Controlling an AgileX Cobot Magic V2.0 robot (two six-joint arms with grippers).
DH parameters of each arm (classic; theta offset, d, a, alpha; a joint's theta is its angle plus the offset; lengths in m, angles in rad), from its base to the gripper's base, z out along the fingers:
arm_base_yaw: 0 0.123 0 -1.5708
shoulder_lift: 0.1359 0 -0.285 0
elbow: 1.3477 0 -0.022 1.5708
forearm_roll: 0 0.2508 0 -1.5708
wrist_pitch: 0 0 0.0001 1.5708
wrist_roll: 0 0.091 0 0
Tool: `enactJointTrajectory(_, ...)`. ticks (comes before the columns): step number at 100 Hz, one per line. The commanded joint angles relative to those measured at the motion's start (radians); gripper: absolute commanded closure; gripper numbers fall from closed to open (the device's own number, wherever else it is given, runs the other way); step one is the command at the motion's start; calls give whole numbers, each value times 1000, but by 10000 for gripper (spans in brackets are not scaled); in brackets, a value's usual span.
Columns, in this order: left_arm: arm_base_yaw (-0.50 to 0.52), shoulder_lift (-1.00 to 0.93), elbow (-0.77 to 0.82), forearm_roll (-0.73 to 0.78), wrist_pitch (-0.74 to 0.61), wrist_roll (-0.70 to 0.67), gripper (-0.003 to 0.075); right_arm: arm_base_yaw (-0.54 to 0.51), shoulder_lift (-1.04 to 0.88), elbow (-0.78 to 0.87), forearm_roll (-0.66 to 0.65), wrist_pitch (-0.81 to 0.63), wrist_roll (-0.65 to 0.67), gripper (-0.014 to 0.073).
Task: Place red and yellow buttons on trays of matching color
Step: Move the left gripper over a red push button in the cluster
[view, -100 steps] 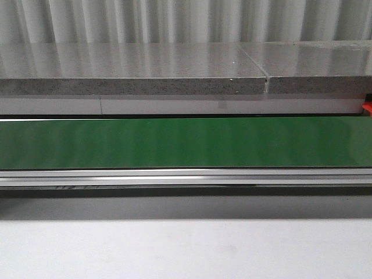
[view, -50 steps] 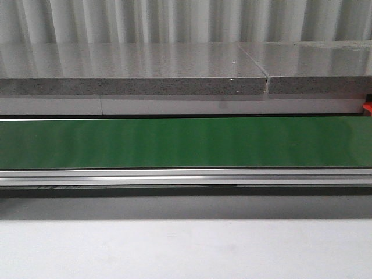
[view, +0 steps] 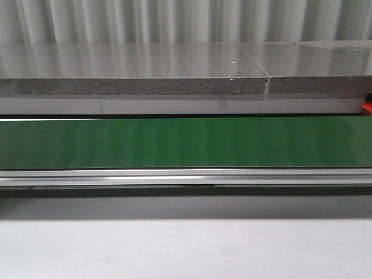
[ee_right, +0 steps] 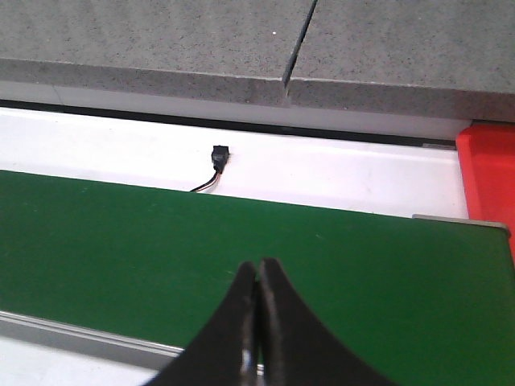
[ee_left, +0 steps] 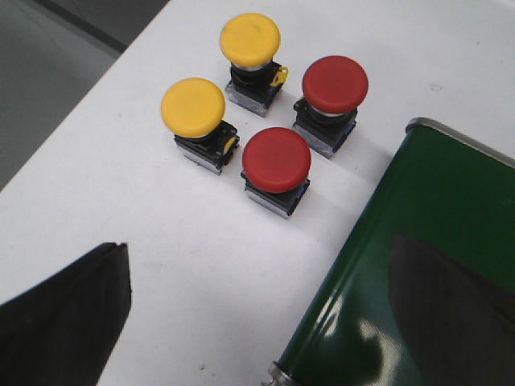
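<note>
Red buttons (ee_left: 276, 158), yellow buttons (ee_left: 192, 106) untouched on counter (ee_left: 145, 233) | I see right jaws together, left unclear | next: grab one

Corrugated metal wall (view: 186, 20) behind, grey speckled stone slabs (view: 133, 67) with a seam, white tabletop (view: 186, 250) in front

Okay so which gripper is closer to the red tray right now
Right. The red tray shows just past the belt's end in the right gripper's wrist view; the left wrist view shows only the buttons, no tray.
</note>
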Motion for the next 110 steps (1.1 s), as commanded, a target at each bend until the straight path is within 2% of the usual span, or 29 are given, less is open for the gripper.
enactJointTrajectory(1,1,30,-48,14,-43,-11,105,0,-5,-23,17,-58,-6,662)
enactJointTrajectory(30,27,160,-90,10,-112,-11,105,0,-5,-23,17,-58,-6,662)
enactJointTrajectory(63,92,205,-98,-25,-203,-11,105,0,-5,-23,17,-58,-6,662)
enactJointTrajectory(110,102,311,-98,-34,-315,-12,105,0,-5,-23,17,-58,-6,662)
